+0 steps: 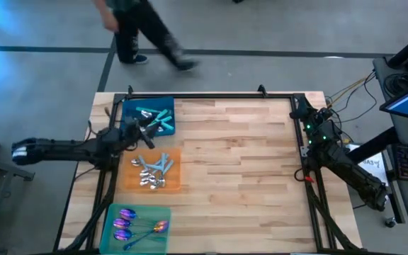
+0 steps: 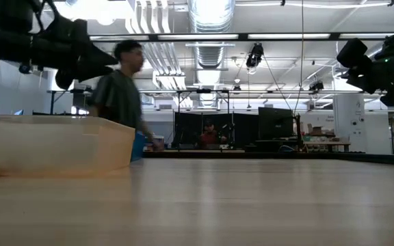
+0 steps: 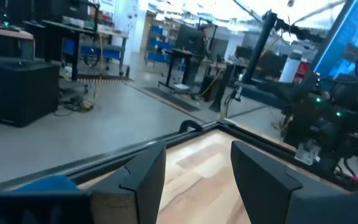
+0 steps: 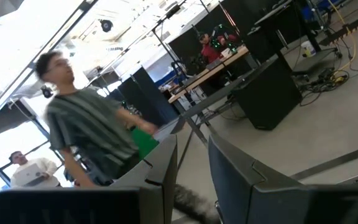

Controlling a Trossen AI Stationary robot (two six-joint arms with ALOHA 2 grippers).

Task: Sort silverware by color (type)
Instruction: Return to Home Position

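Teal spoons (image 1: pixel 158 117) are lying in the blue bin (image 1: pixel 127 106), silver spoons (image 1: pixel 151 177) in the orange bin (image 1: pixel 174 180), purple spoons (image 1: pixel 124 221) in the green bin (image 1: pixel 158 212) (nothing left to fetch, I'd say). So the left gripper (image 3: pixel 197 149) is hovering by the blue bin and the right gripper (image 4: pixel 191 143) at the table (image 1: pixel 232 163) edge, both parted and empty.

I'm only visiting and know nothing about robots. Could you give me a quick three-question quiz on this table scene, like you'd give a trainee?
1. Which bin holds the purple-headed spoons? A blue, B orange, C green.
2. True or false: the left gripper is holding a spoon.
3. Fill in: the right gripper sits at the ____ edge of the table.

Key
1. C, the green bin.
2. False: its fingers are apart with nothing between them.
3. right
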